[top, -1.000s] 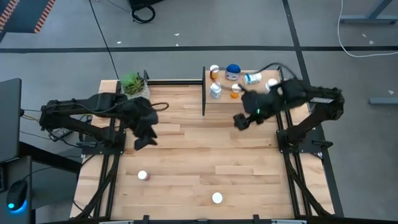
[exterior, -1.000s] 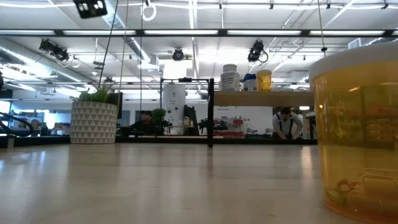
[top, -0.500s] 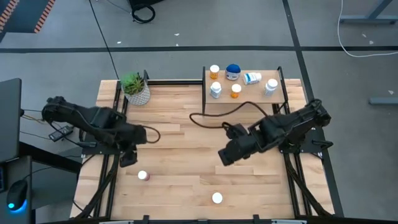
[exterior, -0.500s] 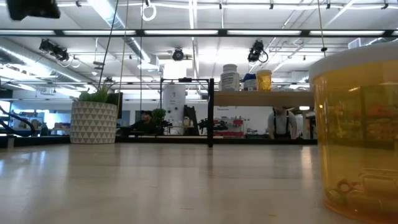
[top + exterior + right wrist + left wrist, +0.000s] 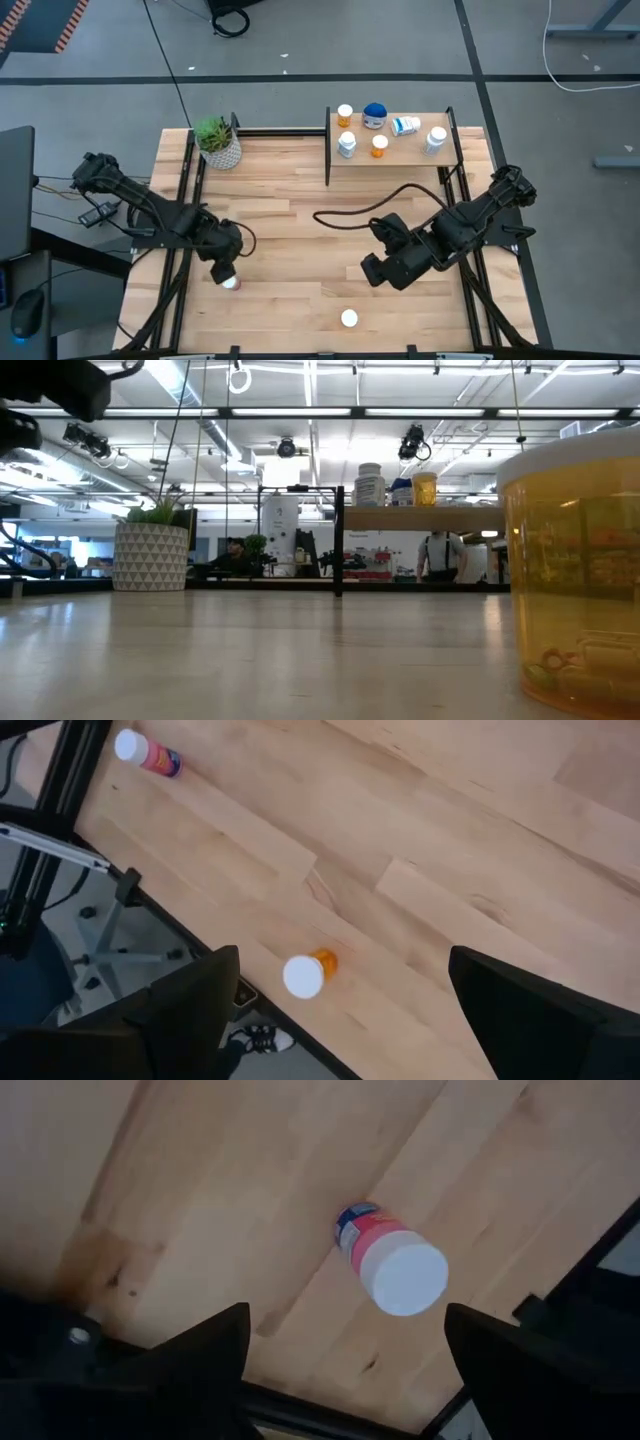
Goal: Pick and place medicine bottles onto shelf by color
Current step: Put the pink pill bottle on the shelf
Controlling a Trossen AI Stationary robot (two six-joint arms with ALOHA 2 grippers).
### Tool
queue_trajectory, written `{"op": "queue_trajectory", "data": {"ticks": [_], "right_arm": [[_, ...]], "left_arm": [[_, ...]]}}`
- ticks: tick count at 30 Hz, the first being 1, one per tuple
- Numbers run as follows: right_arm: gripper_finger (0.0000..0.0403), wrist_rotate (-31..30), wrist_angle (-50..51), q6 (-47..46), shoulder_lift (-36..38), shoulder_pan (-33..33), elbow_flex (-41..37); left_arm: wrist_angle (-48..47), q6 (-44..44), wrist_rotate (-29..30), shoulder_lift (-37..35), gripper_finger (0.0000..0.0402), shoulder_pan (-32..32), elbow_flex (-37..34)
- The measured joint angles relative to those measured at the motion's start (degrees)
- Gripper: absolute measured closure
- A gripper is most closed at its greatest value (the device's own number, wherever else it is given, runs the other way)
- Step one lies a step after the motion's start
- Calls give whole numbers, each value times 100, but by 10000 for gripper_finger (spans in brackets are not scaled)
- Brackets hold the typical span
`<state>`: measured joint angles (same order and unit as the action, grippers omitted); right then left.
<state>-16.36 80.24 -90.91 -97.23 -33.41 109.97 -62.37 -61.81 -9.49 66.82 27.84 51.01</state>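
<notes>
A pink bottle (image 5: 231, 283) with a white cap stands on the table near its left near corner; in the left wrist view the pink bottle (image 5: 393, 1261) shows just ahead of my open left gripper (image 5: 345, 1315). My left gripper (image 5: 222, 268) hovers over it without touching. An orange bottle (image 5: 348, 318) stands by the near edge and looms large in the low view (image 5: 575, 570). My open right gripper (image 5: 383, 271) hangs above and to its right; the orange bottle (image 5: 308, 972) lies ahead of that gripper (image 5: 343, 955). The shelf (image 5: 410, 155) at the far edge carries several bottles.
A potted plant (image 5: 217, 140) stands at the far left corner. On the shelf are two orange bottles (image 5: 345, 114), a round blue one (image 5: 375, 115) and white or clear ones (image 5: 436, 137). A black cable (image 5: 350, 213) loops across the table middle. People show far behind in the low view.
My left gripper has moved toward the near edge and down, ending over the pink bottle. My right gripper has left the shelf and travelled toward the near edge, ending high above the table, still short of the orange bottle, its cable trailing over the table. No bottle has moved.
</notes>
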Motion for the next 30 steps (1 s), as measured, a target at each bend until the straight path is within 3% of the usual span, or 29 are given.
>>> {"op": "queue_trajectory", "data": {"ticks": [10, 22, 30], "right_arm": [[34, -353, 88, -85, 0, -52, 0], [34, -328, 81, -103, 0, -177, 0], [34, -328, 81, -103, 0, -177, 2]], "left_arm": [[485, -796, 67, 555, 65, 540, 38], [1290, -963, 91, 1288, 65, 957, 38], [1180, -955, 185, 1665, 65, 1042, 36]]}}
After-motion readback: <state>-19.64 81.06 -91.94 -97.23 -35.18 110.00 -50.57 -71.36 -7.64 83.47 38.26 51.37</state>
